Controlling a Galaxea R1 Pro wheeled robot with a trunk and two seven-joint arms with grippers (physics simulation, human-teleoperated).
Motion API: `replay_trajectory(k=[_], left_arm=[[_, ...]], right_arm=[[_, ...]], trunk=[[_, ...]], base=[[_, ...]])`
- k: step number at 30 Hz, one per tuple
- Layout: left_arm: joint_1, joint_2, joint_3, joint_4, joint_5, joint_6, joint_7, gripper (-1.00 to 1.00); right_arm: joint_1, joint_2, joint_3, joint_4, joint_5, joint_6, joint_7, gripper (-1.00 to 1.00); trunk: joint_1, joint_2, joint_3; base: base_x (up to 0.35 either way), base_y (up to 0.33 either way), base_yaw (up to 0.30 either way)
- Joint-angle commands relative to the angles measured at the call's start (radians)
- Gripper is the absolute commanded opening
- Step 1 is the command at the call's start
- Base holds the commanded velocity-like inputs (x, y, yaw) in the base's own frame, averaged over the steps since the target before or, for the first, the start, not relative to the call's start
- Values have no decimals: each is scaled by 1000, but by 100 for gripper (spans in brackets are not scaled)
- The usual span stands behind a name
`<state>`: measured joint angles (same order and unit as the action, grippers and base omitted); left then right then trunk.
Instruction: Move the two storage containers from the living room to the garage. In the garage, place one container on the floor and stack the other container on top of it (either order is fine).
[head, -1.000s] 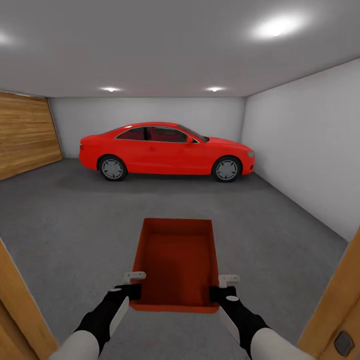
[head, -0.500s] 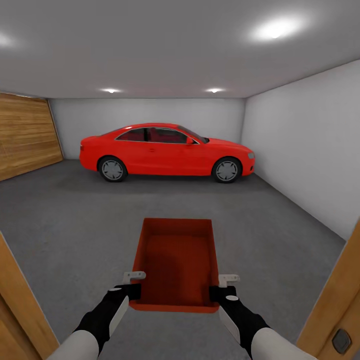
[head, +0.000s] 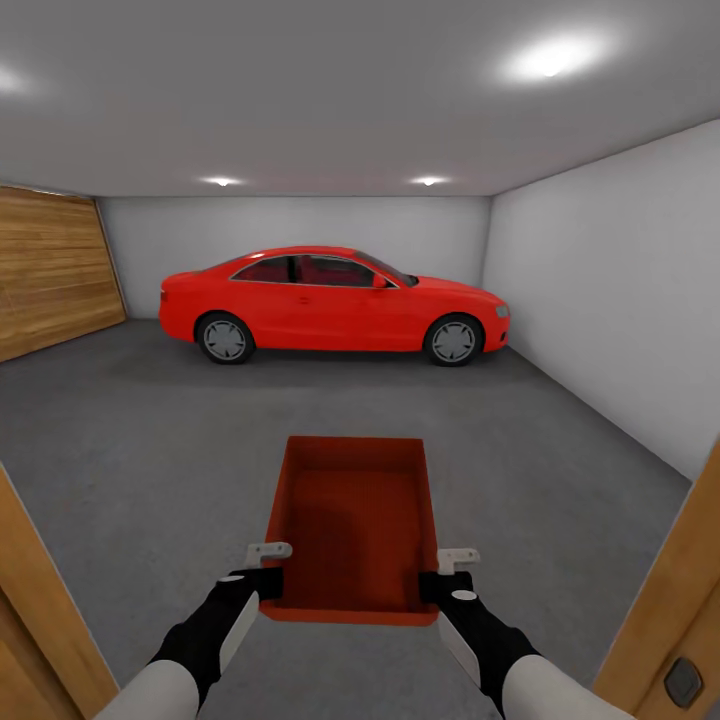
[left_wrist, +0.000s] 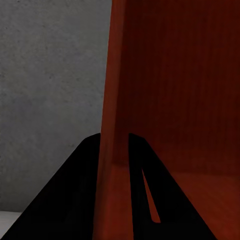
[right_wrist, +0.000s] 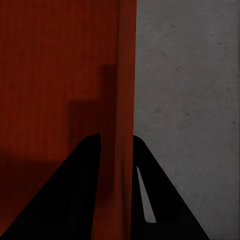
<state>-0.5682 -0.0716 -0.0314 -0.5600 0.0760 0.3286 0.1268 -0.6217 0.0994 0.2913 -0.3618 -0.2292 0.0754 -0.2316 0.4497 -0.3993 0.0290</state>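
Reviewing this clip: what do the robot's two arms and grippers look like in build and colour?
Both arms match: pale grey-white rounded forearms, black wrist sections with a white strip along the side. The left gripper and right gripper have black bodies topped by small light-grey bracket-like pieces. In the wrist views the fingers appear as plain black tapering wedges. No cables or markings are visible.

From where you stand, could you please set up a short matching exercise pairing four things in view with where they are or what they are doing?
Things:
1. storage container
2. red car
3. wood-plank wall
4. left gripper

States or places:
a. parked along the far wall
b. carried above the concrete floor, open top up
c. clamped on a side wall of the bin
d. on the left side of the garage

Pairs: 1-b, 2-a, 3-d, 4-c
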Motion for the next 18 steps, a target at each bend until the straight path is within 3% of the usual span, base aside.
replay_trajectory(k=[1, 9, 18], left_arm=[[1, 7, 1, 0, 5, 6, 10, -100], [1, 7, 1, -1, 5, 6, 10, -100], [1, 7, 0, -5, 5, 6, 10, -100]], right_arm=[[-1, -6, -37, -5, 8, -32, -8, -100], [-1, -4, -37, -5, 10, -31, -10, -100], [-1, -4, -37, -5, 10, -31, -27, -100]], trunk=[[0, -1, 0], [0, -1, 0], [0, -1, 0]], base=[[0, 0, 0], [0, 0, 0], [0, 0, -114]])
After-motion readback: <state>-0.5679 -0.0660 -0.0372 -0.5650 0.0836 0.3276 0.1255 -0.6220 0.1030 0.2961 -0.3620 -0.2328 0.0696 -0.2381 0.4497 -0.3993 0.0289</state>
